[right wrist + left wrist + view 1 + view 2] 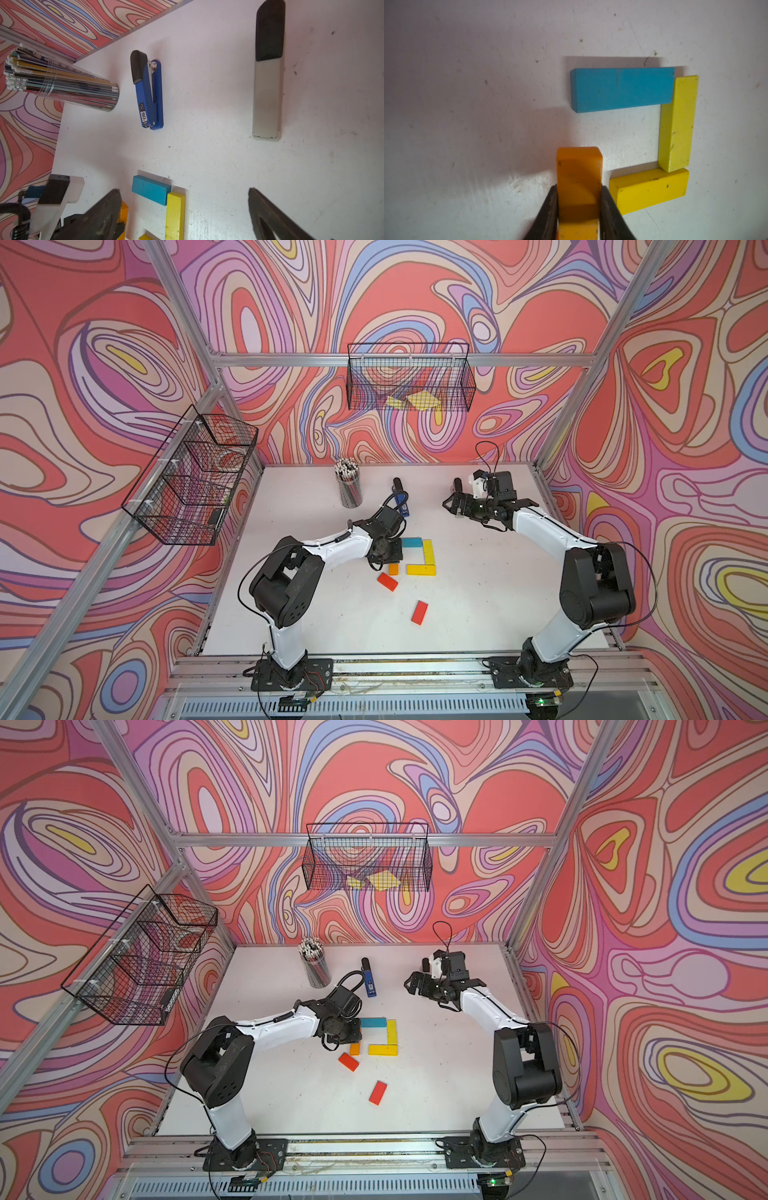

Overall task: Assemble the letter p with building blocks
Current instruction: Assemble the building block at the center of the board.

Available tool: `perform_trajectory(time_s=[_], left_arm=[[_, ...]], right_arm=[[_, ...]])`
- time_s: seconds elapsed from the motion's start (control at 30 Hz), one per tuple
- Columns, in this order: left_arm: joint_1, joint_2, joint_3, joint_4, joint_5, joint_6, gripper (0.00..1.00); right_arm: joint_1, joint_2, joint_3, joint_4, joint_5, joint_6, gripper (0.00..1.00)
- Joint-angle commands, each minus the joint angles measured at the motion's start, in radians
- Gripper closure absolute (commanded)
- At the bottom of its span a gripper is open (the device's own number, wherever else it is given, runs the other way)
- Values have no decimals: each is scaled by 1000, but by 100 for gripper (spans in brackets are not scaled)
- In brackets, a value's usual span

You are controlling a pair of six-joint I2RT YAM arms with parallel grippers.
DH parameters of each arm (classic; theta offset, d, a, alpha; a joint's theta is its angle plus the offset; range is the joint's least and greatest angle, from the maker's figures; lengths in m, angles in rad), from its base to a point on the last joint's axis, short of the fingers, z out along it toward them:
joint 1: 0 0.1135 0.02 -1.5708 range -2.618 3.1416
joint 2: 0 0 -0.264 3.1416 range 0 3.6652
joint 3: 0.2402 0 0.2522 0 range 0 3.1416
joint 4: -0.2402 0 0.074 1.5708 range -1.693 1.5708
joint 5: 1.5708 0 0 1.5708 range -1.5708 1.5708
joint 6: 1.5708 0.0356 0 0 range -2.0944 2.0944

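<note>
The letter p [391,1031] stands roughly half built on the desk [478,593]. The blue block [623,89] makes the top, the upright yellow block [678,124] the loop's right side, and the lower yellow block [650,190] its bottom, each touching the next. The left hand [579,187] is clenched on the orange block [579,164], holding it at the stem's place, just beside the lower yellow and short of the blue. The near red block [387,581] and the far red block [419,612] lie loose, unplaced. The right hand [453,506] hangs released and empty, well apart
</note>
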State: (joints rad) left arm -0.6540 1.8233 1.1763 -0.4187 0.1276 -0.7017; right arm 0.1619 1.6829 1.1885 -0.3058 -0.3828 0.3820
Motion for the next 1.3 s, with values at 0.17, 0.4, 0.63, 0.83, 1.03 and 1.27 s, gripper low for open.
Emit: perform_trajectory(time_s=[0.17, 0.4, 0.63, 0.83, 1.03, 1.27], left_arm=[[-6, 41, 17, 27, -20, -54, 91], [-9, 70, -13, 80, -12, -91, 91], [-12, 95, -1, 92, -7, -93, 91], [-13, 113, 7, 92, -8, -90, 90], [-16, 140, 41, 70, -1, -75, 90], [-16, 148, 55, 35, -25, -61, 90]], right_arm=[[-8, -16, -20, 5, -18, -11, 2], [-8, -10, -20, 8, -33, -8, 2], [-8, -8, -22, 8, -36, -8, 2], [-8, -1, -26, 12, -44, -5, 2], [-8, 4, -31, 17, -53, -4, 2], [-8, 9, -33, 21, -62, -4, 2]])
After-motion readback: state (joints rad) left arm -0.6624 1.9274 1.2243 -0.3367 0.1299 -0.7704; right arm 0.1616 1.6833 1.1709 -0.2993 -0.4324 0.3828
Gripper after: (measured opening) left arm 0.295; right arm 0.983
